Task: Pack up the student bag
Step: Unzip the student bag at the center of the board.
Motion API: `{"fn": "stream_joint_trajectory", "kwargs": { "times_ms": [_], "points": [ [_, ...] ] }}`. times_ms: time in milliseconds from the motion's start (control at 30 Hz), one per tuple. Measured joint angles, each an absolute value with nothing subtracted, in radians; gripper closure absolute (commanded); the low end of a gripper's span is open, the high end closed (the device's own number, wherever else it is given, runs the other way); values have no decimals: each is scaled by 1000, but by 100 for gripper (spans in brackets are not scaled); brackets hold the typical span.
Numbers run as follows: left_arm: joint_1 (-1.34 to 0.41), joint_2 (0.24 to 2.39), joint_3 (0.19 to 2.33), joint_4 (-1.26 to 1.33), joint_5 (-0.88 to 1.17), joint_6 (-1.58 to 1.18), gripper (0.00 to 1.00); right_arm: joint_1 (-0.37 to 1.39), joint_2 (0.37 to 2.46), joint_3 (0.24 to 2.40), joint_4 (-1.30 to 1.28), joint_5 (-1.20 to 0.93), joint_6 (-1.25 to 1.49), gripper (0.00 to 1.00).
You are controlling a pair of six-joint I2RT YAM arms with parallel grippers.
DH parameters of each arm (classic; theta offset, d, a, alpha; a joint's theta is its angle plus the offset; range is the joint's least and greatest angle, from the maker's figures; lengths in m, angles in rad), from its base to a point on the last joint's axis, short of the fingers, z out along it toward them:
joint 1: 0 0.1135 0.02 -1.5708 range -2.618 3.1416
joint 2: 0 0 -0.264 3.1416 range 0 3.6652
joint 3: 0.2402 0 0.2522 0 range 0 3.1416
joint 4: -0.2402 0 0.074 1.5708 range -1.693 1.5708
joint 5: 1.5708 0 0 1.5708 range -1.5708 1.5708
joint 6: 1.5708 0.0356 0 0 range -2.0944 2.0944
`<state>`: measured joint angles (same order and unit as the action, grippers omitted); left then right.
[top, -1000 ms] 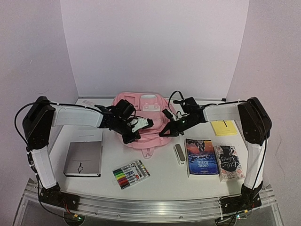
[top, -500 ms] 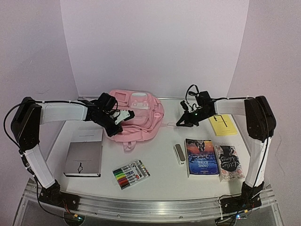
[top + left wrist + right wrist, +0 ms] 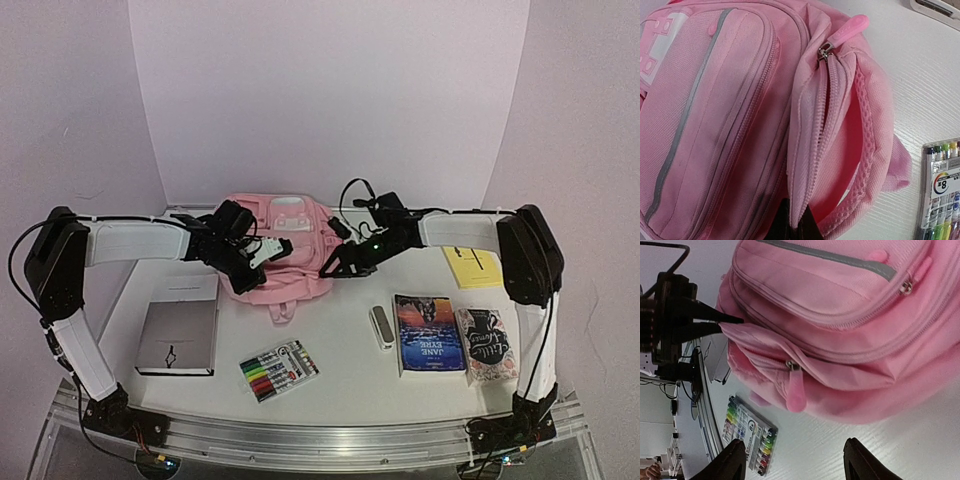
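**Top view:** we are looking down on the desk (image 3: 350,385), where the student bag (image 3: 305,245) is lying at the far middle. The left jaws are clamping its left side. The right jaws are hovering just beside its right edge, standing apart. Nearer the arm bases, a grey notebook (image 3: 180,338), a marker pack (image 3: 278,370), a small white case (image 3: 381,326), a Jane Eyre book (image 3: 430,333) and a patterned book (image 3: 487,345) are lying left to right.

**Left wrist view:** we are seeing the student bag (image 3: 730,115) filling the frame, a fold beside its zip being pinched between the left jaws at the bottom edge.

**Right wrist view:** the right jaws are standing wide apart, holding nothing, over the desk (image 3: 920,430) beside the student bag (image 3: 840,305). Across it, the left jaws are gripping its edge.
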<state>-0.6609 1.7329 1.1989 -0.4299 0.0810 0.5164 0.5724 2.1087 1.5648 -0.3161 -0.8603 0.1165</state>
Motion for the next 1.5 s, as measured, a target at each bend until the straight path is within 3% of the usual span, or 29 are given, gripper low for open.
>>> {"fn": "stream_joint_trajectory", "kwargs": {
  "times_ms": [300, 533, 933, 1000, 1133, 1233, 1400, 1500],
  "points": [
    [-719, 1733, 1176, -421, 38, 515, 100, 585, 2252, 1672, -316, -900, 159, 37],
    [-726, 1733, 1168, -424, 20, 512, 100, 586, 2312, 1706, -318, -919, 190, 50],
    [-728, 1733, 1168, -434, -8, 498, 99, 595, 2350, 1737, -323, -987, 231, 52],
    [-728, 1733, 1168, -440, -12, 499, 99, 595, 2362, 1746, -323, -1001, 238, 57],
    [-729, 1733, 1168, -448, -20, 498, 99, 595, 2382, 1769, -331, -1016, 266, 79],
    [-729, 1733, 1168, -450, -26, 498, 99, 595, 2390, 1777, -338, -1027, 278, 85],
    [-732, 1734, 1168, -452, -30, 497, 98, 597, 2390, 1777, -338, -1051, 288, 86],
    [-733, 1735, 1168, -452, -30, 496, 98, 597, 2390, 1777, -338, -1068, 292, 79]
  ]
}}
